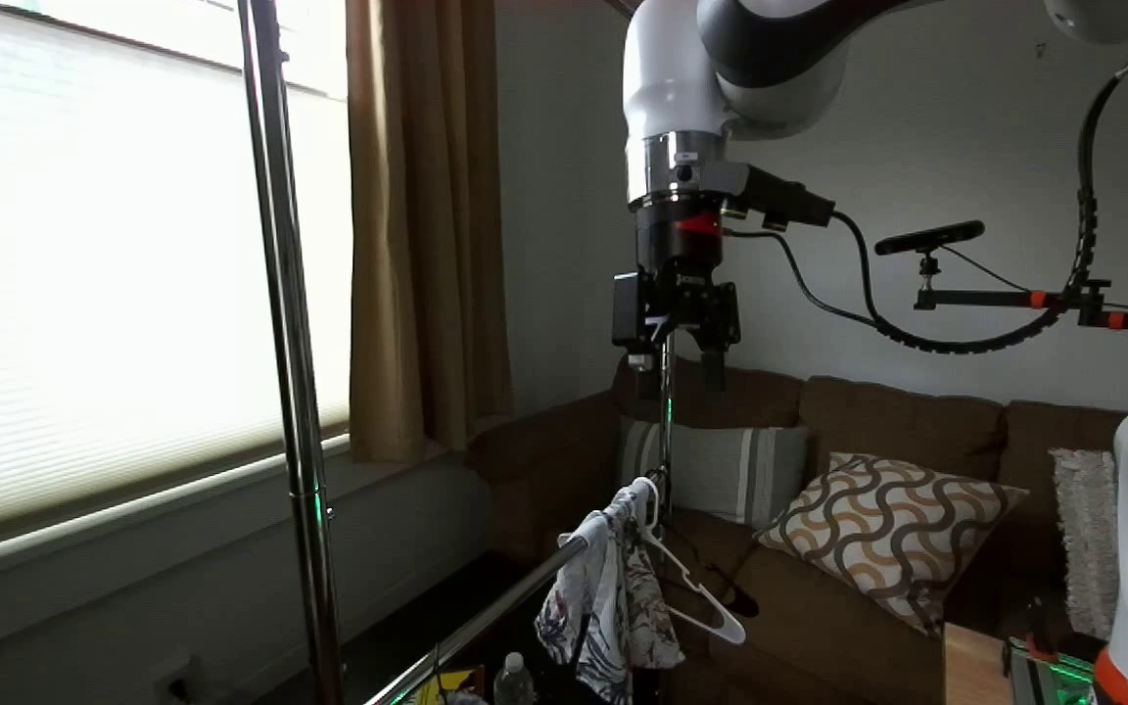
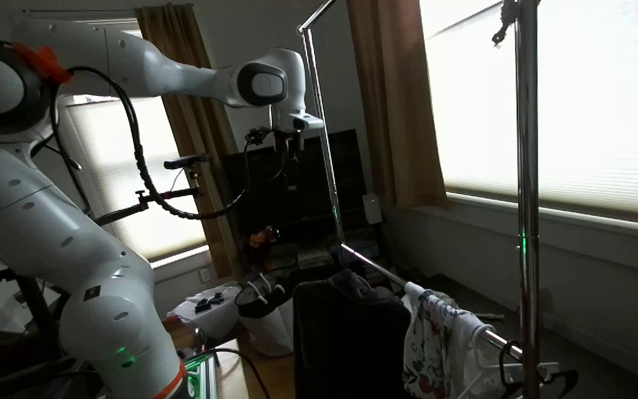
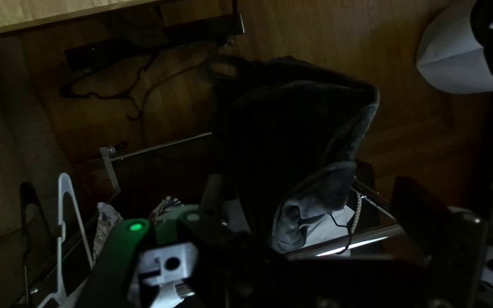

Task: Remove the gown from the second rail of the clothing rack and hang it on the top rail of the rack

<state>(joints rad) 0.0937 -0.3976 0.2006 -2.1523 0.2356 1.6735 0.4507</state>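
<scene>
A dark grey gown [image 2: 352,321] hangs on the lower, second rail [image 2: 377,265] of the chrome clothing rack. In the wrist view the gown [image 3: 302,128] fills the middle, and a black hanger hook [image 3: 348,235] curves over the rail [image 3: 368,241]. The top rail [image 2: 318,15] shows in part at the upper edge of an exterior view. My gripper is above the second rail in both exterior views [image 1: 680,377] [image 2: 292,183], apart from the gown. Its fingers stand wide apart in the wrist view [image 3: 308,184], with nothing held between them.
Patterned garments [image 2: 435,343] and a white hanger [image 1: 706,607] hang farther along the second rail. Rack posts [image 1: 295,392] [image 2: 528,166] [image 2: 324,138] stand upright near the arm. A white basket [image 2: 266,327], a sofa [image 1: 897,411] and a wooden table edge [image 3: 58,15] are around.
</scene>
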